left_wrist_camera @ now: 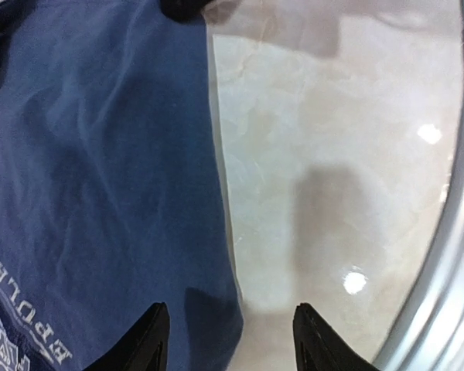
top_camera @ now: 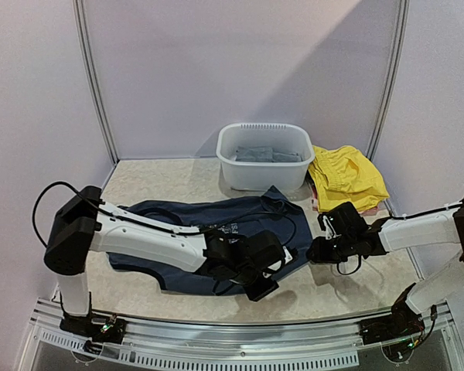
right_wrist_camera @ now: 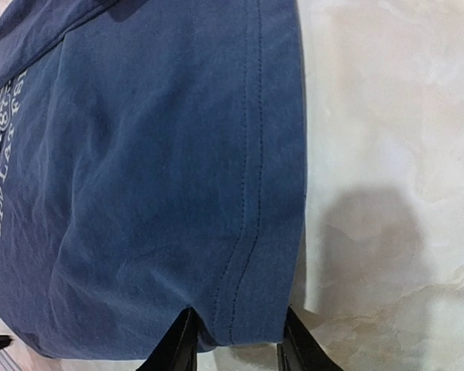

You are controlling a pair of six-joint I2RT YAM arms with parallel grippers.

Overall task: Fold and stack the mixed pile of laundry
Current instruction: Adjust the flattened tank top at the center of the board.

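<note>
Navy tank top [top_camera: 216, 224] with white print; yellow garment [top_camera: 346, 178]; white basin [top_camera: 264, 158].

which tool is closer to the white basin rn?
Right. The right tool sits at the navy tank top's hem, just below-right of the white basin. The left tool is nearer the table's front edge.

arms [top_camera: 151, 239]: white links | black joints | black cables

Lab test booth, not home: plain lilac backdrop walls [top_camera: 240, 62], straight metal frame poles [top_camera: 93, 77], beige marble-pattern tabletop [top_camera: 162, 182], two white-and-black robot arms [top_camera: 139, 239] bolted to slotted aluminium rail [top_camera: 232, 352].
</note>
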